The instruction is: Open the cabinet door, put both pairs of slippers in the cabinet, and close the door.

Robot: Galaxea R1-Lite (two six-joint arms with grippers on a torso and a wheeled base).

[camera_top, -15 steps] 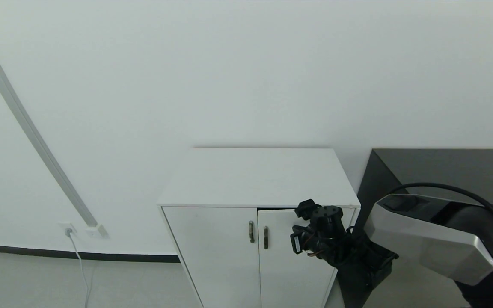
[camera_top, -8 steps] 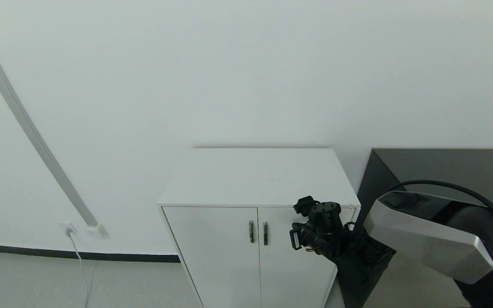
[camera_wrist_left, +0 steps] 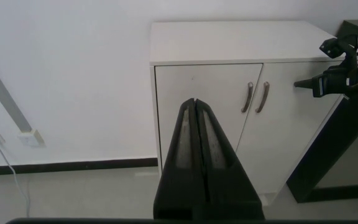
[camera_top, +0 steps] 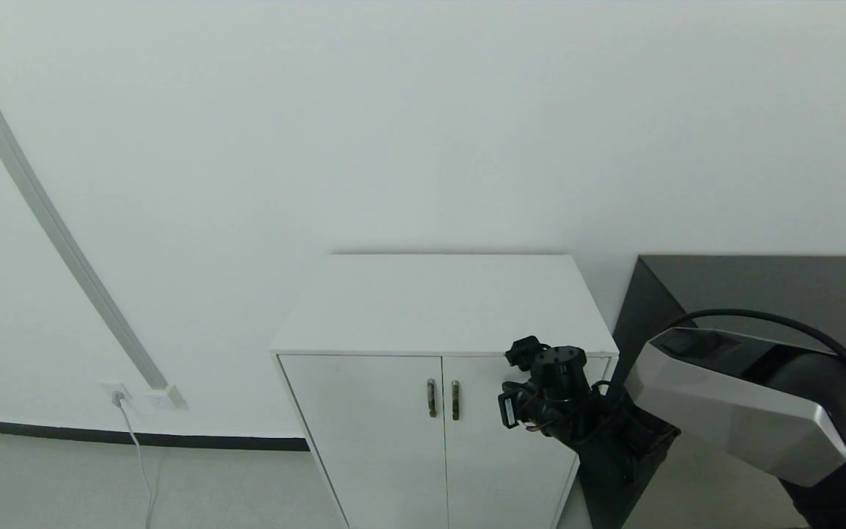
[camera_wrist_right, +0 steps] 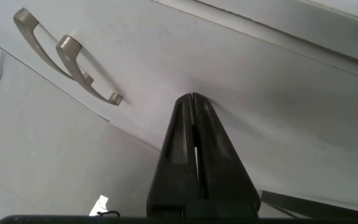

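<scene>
The white cabinet (camera_top: 438, 305) stands against the wall with both doors flush shut. Its two metal handles (camera_top: 455, 400) meet at the middle seam. My right arm's wrist (camera_top: 551, 397) is against the upper part of the right door (camera_top: 504, 463). In the right wrist view my right gripper (camera_wrist_right: 193, 96) is shut, empty, its tips touching the door panel beside the handles (camera_wrist_right: 86, 71). My left gripper (camera_wrist_left: 194, 101) is shut and empty, held back from the cabinet (camera_wrist_left: 201, 124) and pointing at its left door.
A dark table (camera_top: 761, 294) stands right beside the cabinet. A wall socket with a hanging cable (camera_top: 120, 400) and a slanted conduit (camera_top: 48, 220) are at the left. Bare floor (camera_top: 100, 485) lies left of the cabinet.
The right door was ajar at its top edge a second ago and now sits flush shut. My right arm moved forward with it, then held still.
</scene>
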